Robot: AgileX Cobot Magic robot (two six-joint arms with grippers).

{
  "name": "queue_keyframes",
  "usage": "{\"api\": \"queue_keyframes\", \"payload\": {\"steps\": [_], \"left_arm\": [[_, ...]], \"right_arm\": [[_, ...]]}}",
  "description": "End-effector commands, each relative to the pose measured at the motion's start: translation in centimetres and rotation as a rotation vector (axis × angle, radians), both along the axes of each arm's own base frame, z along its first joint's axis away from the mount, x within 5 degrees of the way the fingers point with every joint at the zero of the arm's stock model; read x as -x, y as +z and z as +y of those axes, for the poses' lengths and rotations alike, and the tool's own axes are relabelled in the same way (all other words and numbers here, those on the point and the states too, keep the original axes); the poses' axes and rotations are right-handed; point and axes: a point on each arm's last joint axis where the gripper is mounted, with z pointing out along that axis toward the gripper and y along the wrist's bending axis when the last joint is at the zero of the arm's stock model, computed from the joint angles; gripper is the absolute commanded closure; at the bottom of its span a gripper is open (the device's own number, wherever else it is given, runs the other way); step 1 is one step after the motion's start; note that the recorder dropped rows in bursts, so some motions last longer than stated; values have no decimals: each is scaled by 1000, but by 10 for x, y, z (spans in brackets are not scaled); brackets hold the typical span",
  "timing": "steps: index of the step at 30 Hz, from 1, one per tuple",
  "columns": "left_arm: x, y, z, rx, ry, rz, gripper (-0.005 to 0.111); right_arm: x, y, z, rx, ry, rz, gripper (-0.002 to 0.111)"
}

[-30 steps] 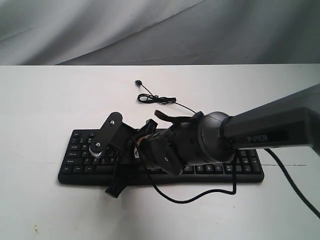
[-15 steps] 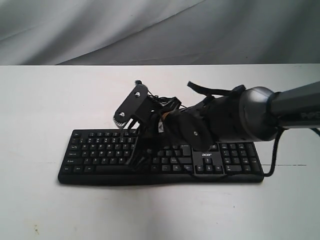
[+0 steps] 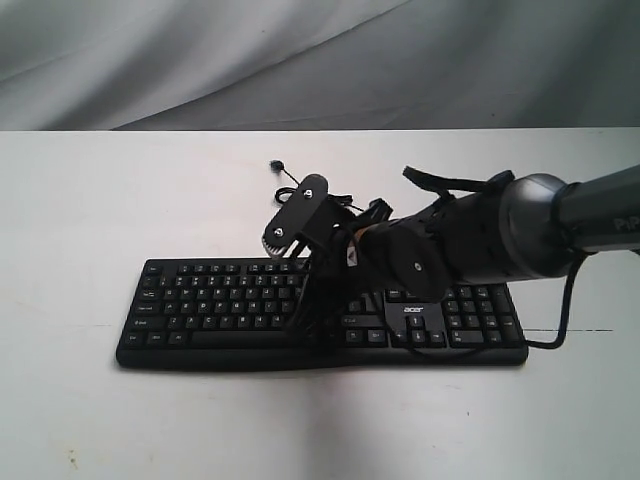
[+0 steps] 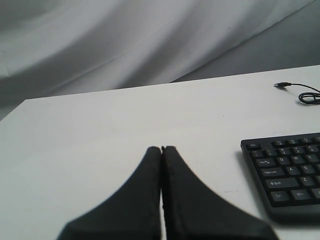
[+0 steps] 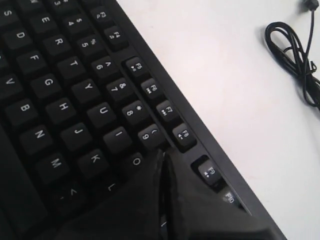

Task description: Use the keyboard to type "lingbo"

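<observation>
Two grippers, both with jaws pressed together. Right gripper (image 5: 162, 154) points down at the keyboard (image 3: 200, 300), which lies flat on the worktop (image 3: 90, 200), tip just beside the O key (image 5: 136, 161). The joined jaws likely serve as one narrow stylus for single keys. Left gripper (image 4: 161, 149) hangs over the worktop off the keyboard's end, probably parked clear.

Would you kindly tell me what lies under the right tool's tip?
The keyboard: the shut right tool has its tip beside the O key and 9 key. The keys directly beneath it are covered and unreadable.
</observation>
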Motion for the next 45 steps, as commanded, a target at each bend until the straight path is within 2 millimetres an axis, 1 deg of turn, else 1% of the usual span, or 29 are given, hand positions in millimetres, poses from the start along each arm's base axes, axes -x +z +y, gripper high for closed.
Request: {"api": "queue_keyframes", "payload": {"steps": [1,4,9,22,27,31,34,37,42,45], "left_arm": [[0,0,-1,5,-8,-10,107],[0,0,-1,5,-8,-10,107],[0,0,-1,5,-8,-10,107],[0,0,-1,5,-8,-10,107],[0,0,-1,5,-8,-10,107],[0,0,-1,5,-8,-10,107],[0,0,-1,5,-8,-10,107],[0,0,-1,5,-8,-10,107],[0,0,-1,5,-8,-10,107],[0,0,-1,5,-8,-10,107]], "right_arm": [[0,-7,4,1,24,-23,108],[1,-10,8,-6,38,-36,108],[0,-17,9,0,39,-30,108],[-1,-15,10,-15,42,-51,108],[-1,-27,10,7,42,-24,108],[-1,-28,10,7,42,-24,108],[-1,-23,10,1,42,-32,108],[-1,-13,10,-10,42,-45,108],[2,14,7,-45,39,-89,108],[10,34,0,-67,39,-116,108]]}}
